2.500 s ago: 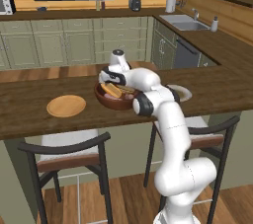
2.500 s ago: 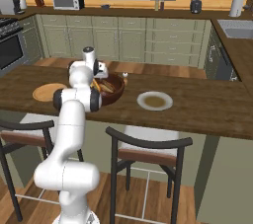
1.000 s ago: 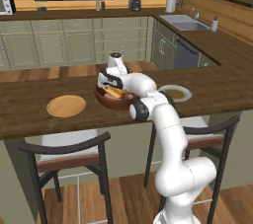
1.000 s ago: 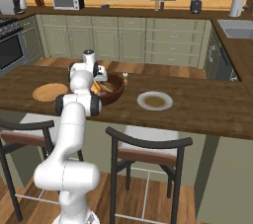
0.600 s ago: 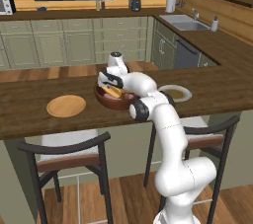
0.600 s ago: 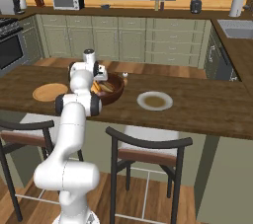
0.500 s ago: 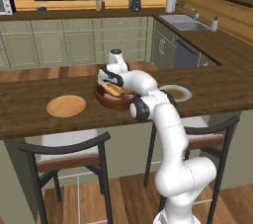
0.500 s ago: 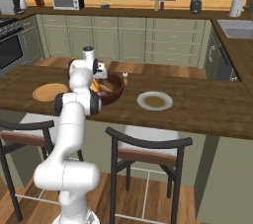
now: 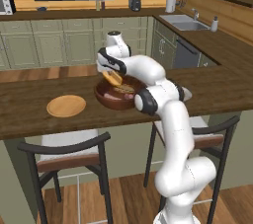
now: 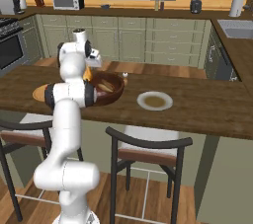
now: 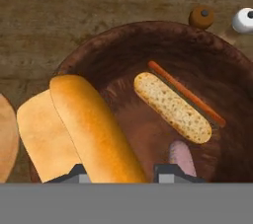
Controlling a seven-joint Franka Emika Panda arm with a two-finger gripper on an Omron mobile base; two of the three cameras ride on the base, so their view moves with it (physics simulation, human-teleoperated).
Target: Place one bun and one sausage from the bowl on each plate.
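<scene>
The dark reddish-brown bowl (image 9: 118, 97) (image 10: 107, 90) stands on the wooden counter. My gripper (image 9: 112, 76) (image 10: 89, 73) (image 11: 121, 173) hangs just above the bowl's left side, shut on a long golden split bun (image 11: 94, 129) (image 9: 113, 78) that tilts up out of it. Inside the bowl (image 11: 148, 28) lie a second bun (image 11: 170, 107), a thin red sausage (image 11: 185, 92) beside it and a pinkish sausage (image 11: 182, 156) near my right fingertip. The light tan plate (image 9: 66, 105) sits to the bowl's left. The grey-white plate (image 10: 154, 100) lies to its right.
Two small shakers, one brown (image 11: 201, 17) and one white (image 11: 243, 19), stand just behind the bowl. Two bar stools (image 9: 69, 149) (image 10: 148, 149) are tucked under the counter's near edge. Cabinets and a sink line the far walls.
My gripper has closed on the bun inside the bowl and risen, bringing the bun up above the rim. The bowl and plates have stayed in place.
</scene>
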